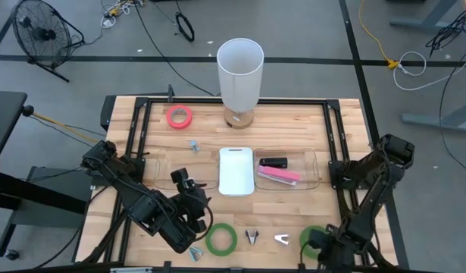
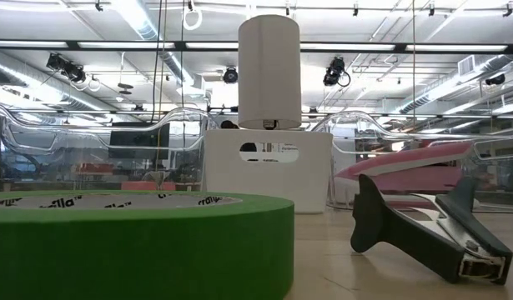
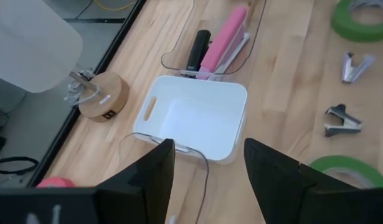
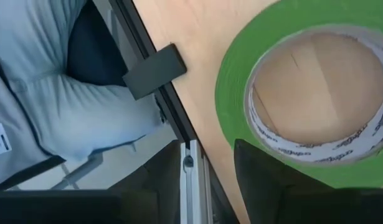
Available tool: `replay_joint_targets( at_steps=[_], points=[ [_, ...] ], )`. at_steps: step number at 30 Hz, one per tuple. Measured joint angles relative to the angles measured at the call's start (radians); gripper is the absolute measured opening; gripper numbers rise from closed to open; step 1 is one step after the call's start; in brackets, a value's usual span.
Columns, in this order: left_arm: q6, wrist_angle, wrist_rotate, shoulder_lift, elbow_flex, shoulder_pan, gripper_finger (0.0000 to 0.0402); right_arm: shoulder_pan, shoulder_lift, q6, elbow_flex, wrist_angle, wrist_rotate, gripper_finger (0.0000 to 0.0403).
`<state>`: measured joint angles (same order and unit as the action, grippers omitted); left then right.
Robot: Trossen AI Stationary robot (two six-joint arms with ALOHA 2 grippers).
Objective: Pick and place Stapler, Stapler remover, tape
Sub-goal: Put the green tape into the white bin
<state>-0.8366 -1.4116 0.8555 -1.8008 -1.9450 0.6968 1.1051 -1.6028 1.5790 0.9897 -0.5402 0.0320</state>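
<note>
Right wrist view, nearest edge: showed the right gripper (image 4: 207, 143) low over a green tape (image 4: 231, 81) at the table's front right corner, roll lying flat.
Right pincer: stood parted, one finger over the roll's rim and the other outside it, not yet clamped on anything as far as could be told.
Step in hand: judged to be the pick of this green roll.
Next move: judged to call for settling so that the roll's wall sat squarely between the fingers, closing, then lifting clear before carrying toward the middle of the table.
Left gripper (image 3: 208, 142): hung above the front left of the table, fingers partly open and empty, facing the white bin (image 3: 235, 99).
Second green tape (image 1: 211, 240): lay flat at the front edge, just beside the left arm.
Staple removers (image 1: 252, 236) (image 1: 282, 240): lay loose between the two green rolls, apart from each other.
Clear tray (image 1: 312, 171): sat mid-table beside the bin, holding a black stapler (image 1: 273, 162) and a pink stapler (image 1: 278, 175) side by side.
Red tape (image 1: 172, 117): lay flat toward the far left, well apart from both arms.
White cylinder (image 1: 240, 72): stood upright at the far edge on a wooden base.
</note>
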Motion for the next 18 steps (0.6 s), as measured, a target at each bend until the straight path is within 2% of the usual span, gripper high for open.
replay_joint_targets(
  at_steps=[8,18],
  points=[
    [-0.049,0.013,0.000,0.000,0.000,0.000,0.0197,0.034,0.000,-0.017,-0.011,-0.003,-0.102,0.0150],
    [-0.096,0.018,-0.029,0.000,0.000,0.000,0.0197,0.034,0.000,-0.051,-0.075,0.058,-0.095,0.0150]
  ],
)
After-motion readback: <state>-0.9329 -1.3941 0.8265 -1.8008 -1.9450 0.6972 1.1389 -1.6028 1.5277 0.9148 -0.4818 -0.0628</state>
